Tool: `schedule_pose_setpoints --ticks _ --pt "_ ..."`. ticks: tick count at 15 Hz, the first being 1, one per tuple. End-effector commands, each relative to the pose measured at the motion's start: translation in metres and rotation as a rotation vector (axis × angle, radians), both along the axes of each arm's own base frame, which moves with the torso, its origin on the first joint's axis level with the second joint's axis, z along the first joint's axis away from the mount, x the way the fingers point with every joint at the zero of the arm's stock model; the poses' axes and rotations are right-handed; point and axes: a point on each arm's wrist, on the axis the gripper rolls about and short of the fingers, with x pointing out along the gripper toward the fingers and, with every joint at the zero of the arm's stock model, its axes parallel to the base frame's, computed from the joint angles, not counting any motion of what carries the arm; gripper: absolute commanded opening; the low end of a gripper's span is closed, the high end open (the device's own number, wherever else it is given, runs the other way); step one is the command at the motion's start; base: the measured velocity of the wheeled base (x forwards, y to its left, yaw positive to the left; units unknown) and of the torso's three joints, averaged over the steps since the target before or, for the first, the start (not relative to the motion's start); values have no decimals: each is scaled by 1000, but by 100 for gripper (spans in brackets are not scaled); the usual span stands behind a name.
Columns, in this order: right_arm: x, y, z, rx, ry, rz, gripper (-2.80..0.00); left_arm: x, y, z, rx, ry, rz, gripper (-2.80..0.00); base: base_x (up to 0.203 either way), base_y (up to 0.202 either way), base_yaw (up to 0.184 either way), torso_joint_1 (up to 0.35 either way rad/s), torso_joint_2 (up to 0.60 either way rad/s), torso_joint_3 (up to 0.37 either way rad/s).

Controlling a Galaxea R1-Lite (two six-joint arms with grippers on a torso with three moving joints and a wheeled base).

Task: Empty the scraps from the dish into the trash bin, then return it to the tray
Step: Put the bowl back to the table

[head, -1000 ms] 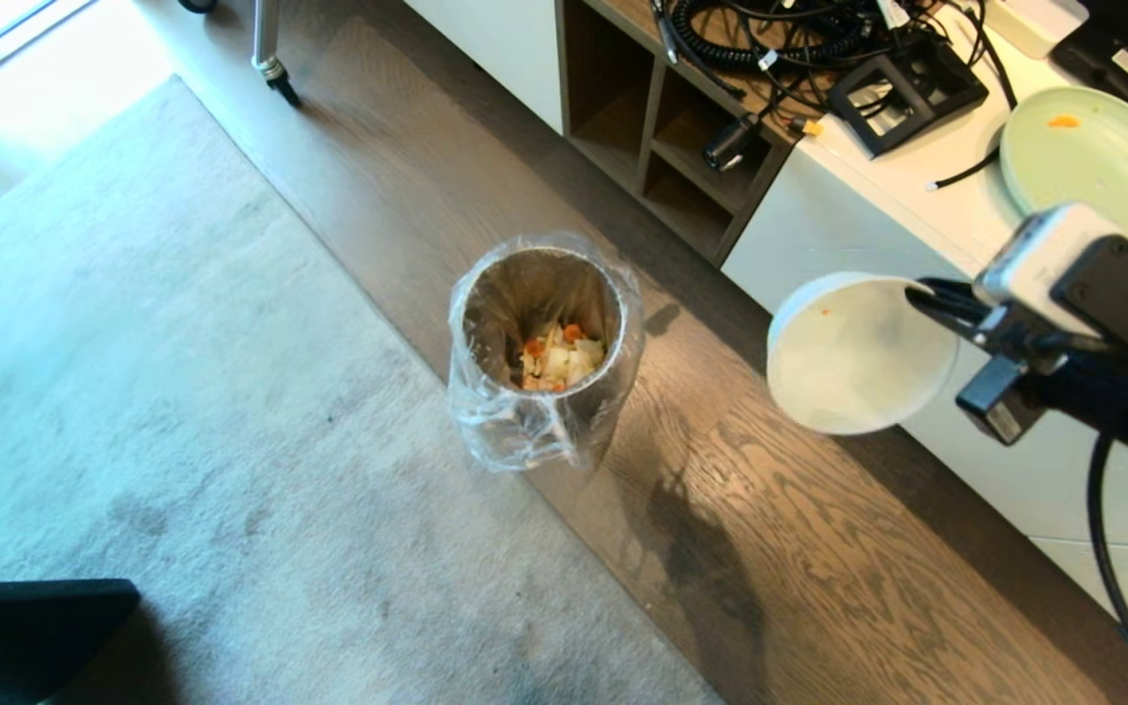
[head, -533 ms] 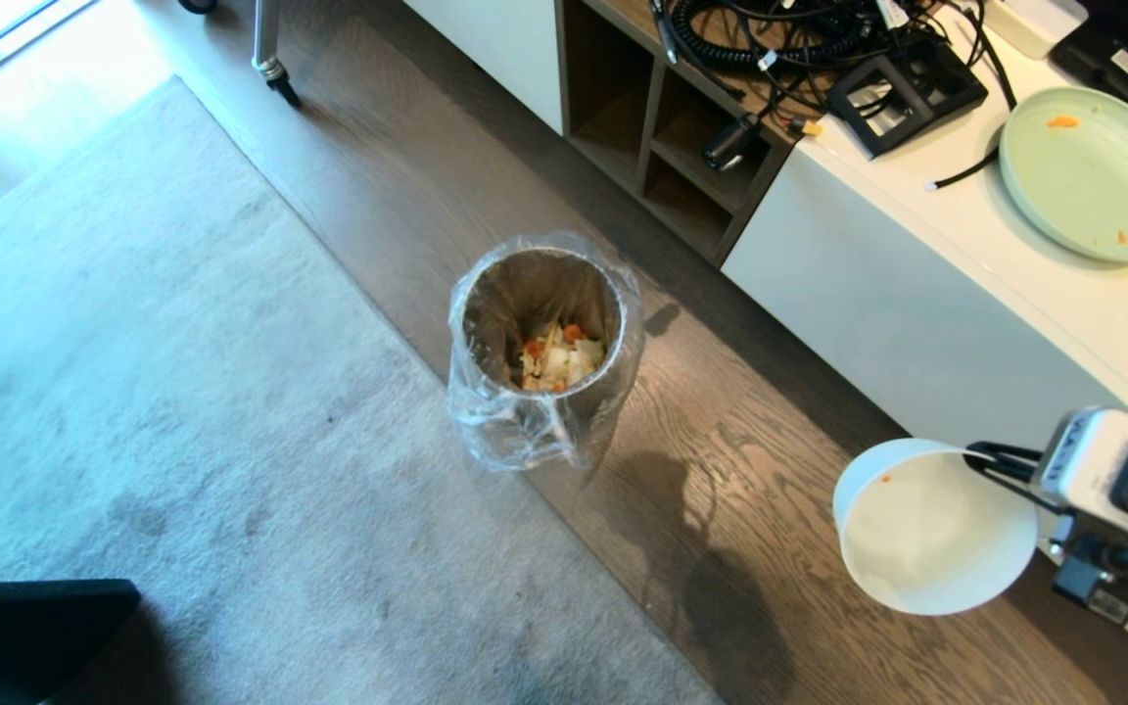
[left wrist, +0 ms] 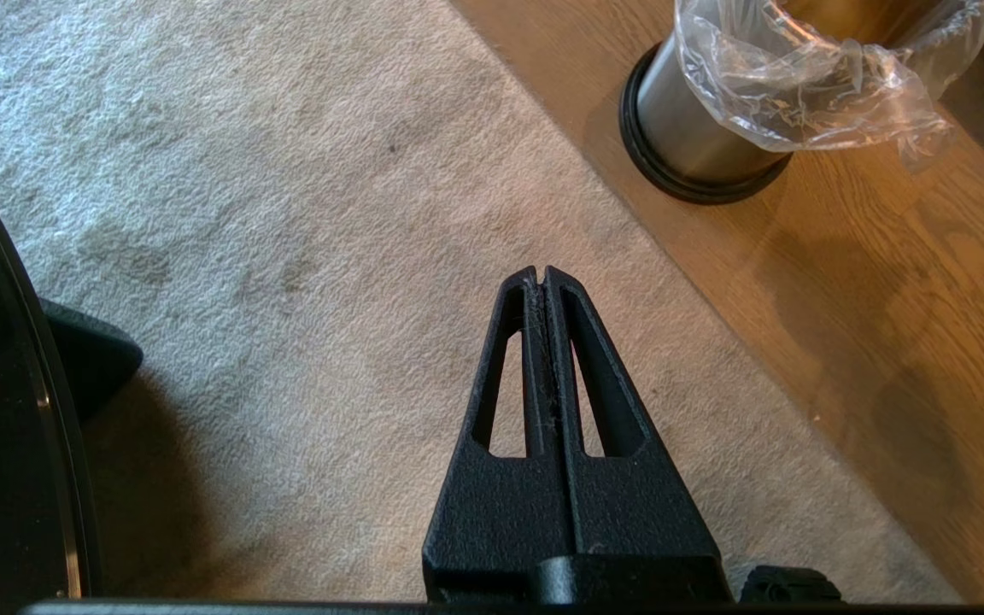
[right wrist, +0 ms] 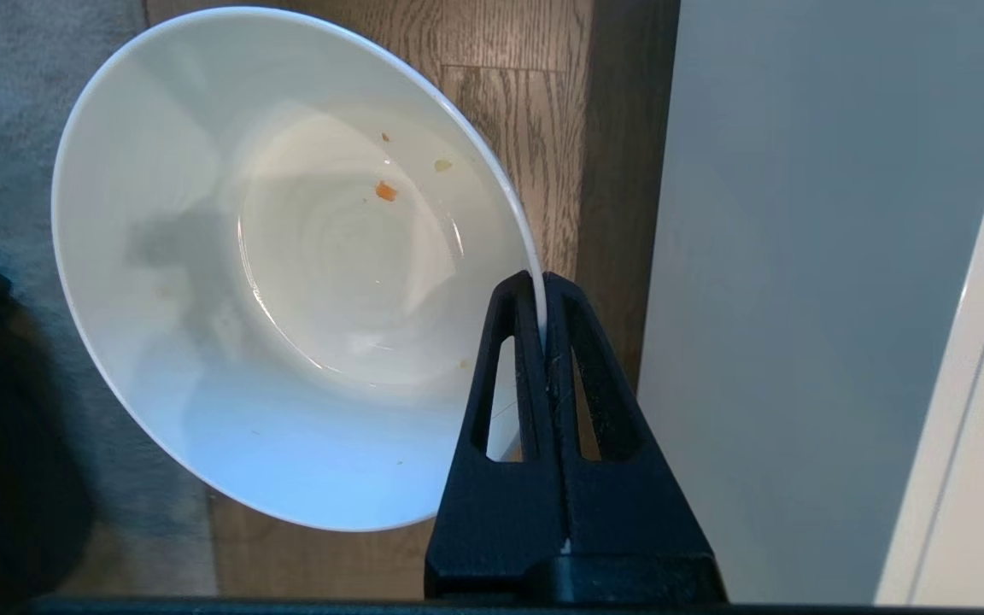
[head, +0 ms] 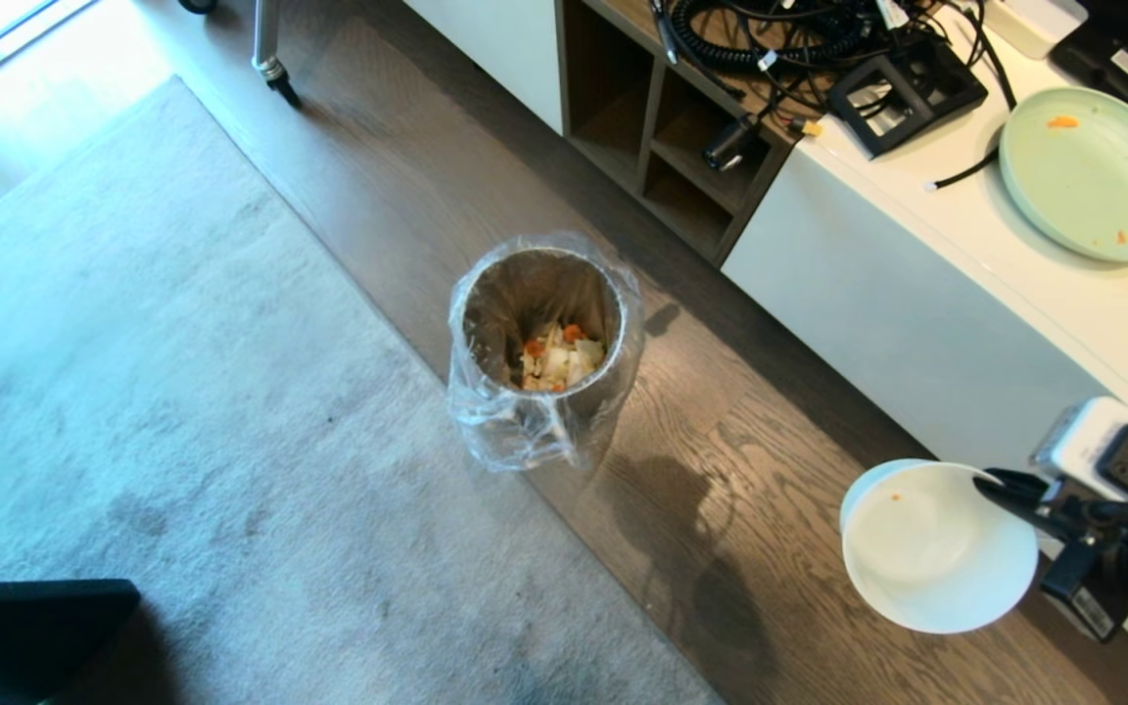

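A round, deep white dish (head: 936, 548), glossy and plain, hangs in the air over the wooden floor (head: 799, 470), held out in front of the right gripper (head: 1000, 482). The gripper's two black fingers are pinched tight on the dish's thin rim, one inside and one outside. The dish is nearly upright, its mouth facing up and tipped slightly away from the gripper.

The trash bin (head: 540, 343), steel with a clear liner bag, stands on the floor well beyond the dish, far from the gripper. The scraps (head: 556, 358), pale chunks with orange bits, lie at its bottom.

The right wrist view shows what the head view barely does: a few tiny crumbs, one orange, cling inside the dish (right wrist: 287, 273), and a white cabinet (right wrist: 799, 299) stands just beside the gripper (right wrist: 541, 299).

The left wrist view shows the left gripper (left wrist: 546, 278) with fingers pressed together, empty, above grey carpet (left wrist: 287, 256), the bin's black base ring (left wrist: 688, 184) some way ahead.
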Motion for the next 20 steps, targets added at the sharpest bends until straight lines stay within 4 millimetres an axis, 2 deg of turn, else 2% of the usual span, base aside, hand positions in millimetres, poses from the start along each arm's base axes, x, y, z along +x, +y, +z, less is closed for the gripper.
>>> schedule_pose_setpoints --ticks 1,5,9,12,17,20 --pt "10 -3 -6 143 62 -111 -280 0 0 0 -1 -1 1 -280 0 0 0 0 0 0" --pt "1 -26 -28 358 81 -319 -280 0 0 0 -1 -1 1 -280 0 0 0 0 0 0" --pt "-21 -52 -63 420 29 -484 -280 0 0 0 -1 1 1 -280 0 0 0 0 0 0" --pt "-56 -62 -80 497 1 -436 -280 0 0 0 -1 -1 1 -280 0 0 0 0 0 0" --pt "-109 -62 -104 552 39 -405 -280 0 0 0 -1 -1 1 -280 0 0 0 0 0 0" --pt "-129 -61 -118 571 39 -374 -280 0 0 0 -1 -1 1 -280 0 0 0 0 0 0"
